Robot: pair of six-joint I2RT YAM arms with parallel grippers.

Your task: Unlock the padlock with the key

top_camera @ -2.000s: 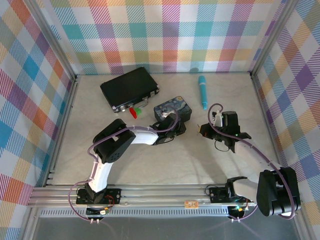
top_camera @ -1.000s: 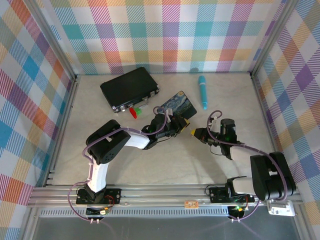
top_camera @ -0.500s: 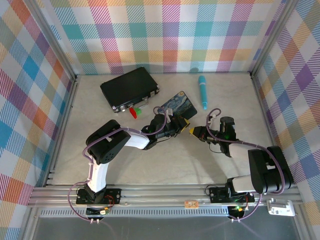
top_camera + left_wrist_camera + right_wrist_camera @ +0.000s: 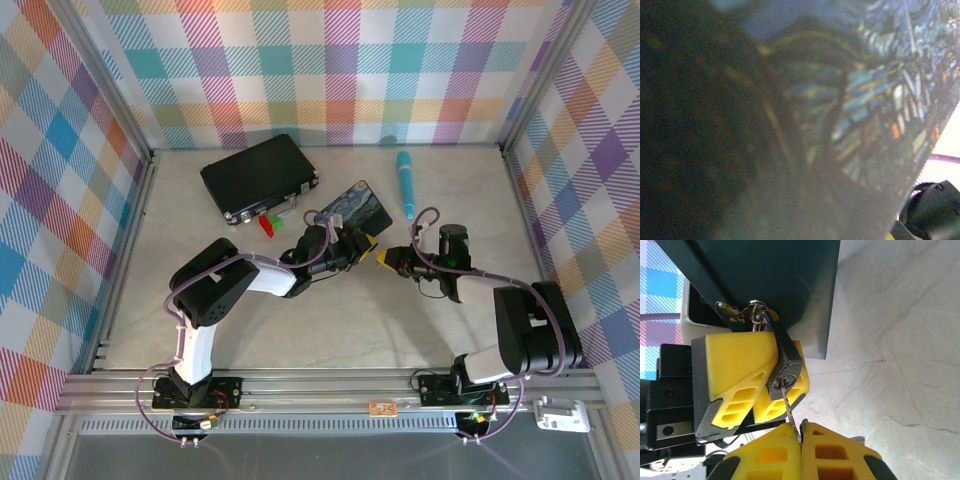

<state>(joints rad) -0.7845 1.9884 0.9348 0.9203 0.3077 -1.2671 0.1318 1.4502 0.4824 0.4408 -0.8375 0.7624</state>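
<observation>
We clamp the padlock (image 4: 787, 362), hanging off the tin (image 4: 790, 280) over the middle of the desk (image 4: 330, 320), in the left tool (image 4: 351, 246), presumably so it cannot swing; the right tool (image 4: 801, 432) pinches the key (image 4: 788, 407), tip seated in the keyhole (image 4: 781, 383), ready to turn.

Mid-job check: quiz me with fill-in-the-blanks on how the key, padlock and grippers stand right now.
1. The key has its tip in the padlock's ____.
2. The right gripper is shut on the ____.
3. The left gripper clamps the padlock between ____ pads.

Missing words: keyhole; key; yellow.
</observation>
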